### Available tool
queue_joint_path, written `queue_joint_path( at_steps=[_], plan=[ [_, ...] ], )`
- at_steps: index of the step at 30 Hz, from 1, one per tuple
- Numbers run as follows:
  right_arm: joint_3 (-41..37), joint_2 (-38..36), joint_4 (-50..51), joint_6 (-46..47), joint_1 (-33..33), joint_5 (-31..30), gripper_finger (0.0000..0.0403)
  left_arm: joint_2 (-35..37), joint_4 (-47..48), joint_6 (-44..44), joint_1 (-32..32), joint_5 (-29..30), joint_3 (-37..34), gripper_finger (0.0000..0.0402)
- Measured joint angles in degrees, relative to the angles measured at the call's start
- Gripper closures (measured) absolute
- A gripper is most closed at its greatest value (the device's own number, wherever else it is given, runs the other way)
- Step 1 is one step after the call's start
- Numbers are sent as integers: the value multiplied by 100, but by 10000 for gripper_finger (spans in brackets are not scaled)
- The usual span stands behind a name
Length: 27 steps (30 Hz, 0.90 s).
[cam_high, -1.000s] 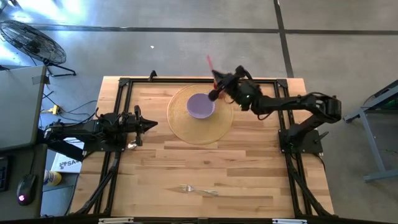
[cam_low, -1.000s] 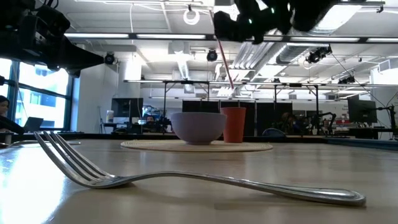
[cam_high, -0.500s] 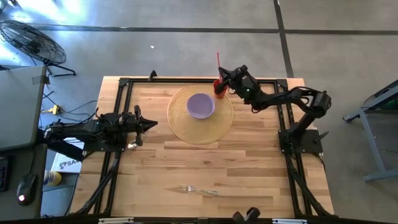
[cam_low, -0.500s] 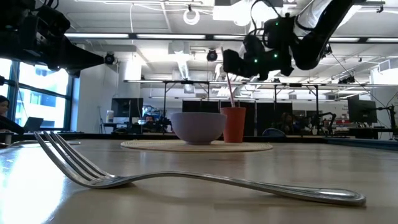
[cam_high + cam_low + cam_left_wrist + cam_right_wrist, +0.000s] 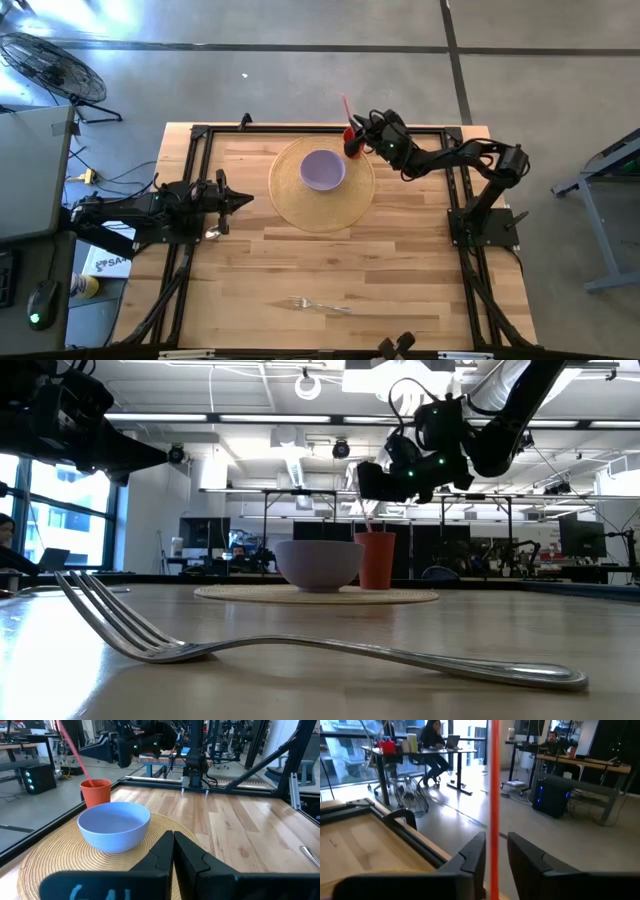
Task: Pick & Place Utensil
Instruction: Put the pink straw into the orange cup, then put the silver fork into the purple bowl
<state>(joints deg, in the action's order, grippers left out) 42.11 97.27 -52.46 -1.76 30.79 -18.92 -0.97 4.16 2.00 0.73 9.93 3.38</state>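
The silver fork [image 5: 320, 304] lies flat near the table's near edge and fills the low view's foreground [image 5: 300, 650]. No gripper is near it. My right gripper [image 5: 358, 128] hovers at the far edge just above the red cup [image 5: 351, 138], narrowly open. The red-pink straw [image 5: 494, 795] rises between its fingers with a slim gap on each side. The straw's lower end is in the cup, and it leans toward the far edge [image 5: 70, 747]. My left gripper [image 5: 245, 200] waits shut [image 5: 172, 842] over the table's left side.
A purple bowl [image 5: 323, 170] sits on a round woven mat [image 5: 320, 210] at the far middle of the table, with the red cup [image 5: 377, 560] beside it. A black frame rail [image 5: 300, 128] runs along the far edge. Bare wood lies between the mat and the fork.
My right gripper has moved down to the red cup, carrying the straw. The straw's lower end now sits in the cup, and its top has tipped toward the far edge. The fork has stayed put.
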Motion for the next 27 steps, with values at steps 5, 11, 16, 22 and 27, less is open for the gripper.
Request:
queue_joint_path(
  at_steps=[5, 11, 16, 22, 27],
  plan=[
    [0, -306, 525, -89, -15, 0, 288, 0, 8, 1, -1, 0, 0, 394],
    [5, -1435, 1747, -411, -483, -15, 256, -1, 3, 44, -1, 11, 0, 394],
    [7, -2148, 2979, -533, -1727, -568, 253, -1, -17, 44, -1, 105, 0, 394],
    [111, -2124, 3720, -142, -3366, -1355, 260, 0, -46, 44, -1, 127, 0, 394],
    [402, -1435, 3720, 338, -4218, -1168, 261, 0, -72, 44, 0, 140, -2, 394]
  ],
)
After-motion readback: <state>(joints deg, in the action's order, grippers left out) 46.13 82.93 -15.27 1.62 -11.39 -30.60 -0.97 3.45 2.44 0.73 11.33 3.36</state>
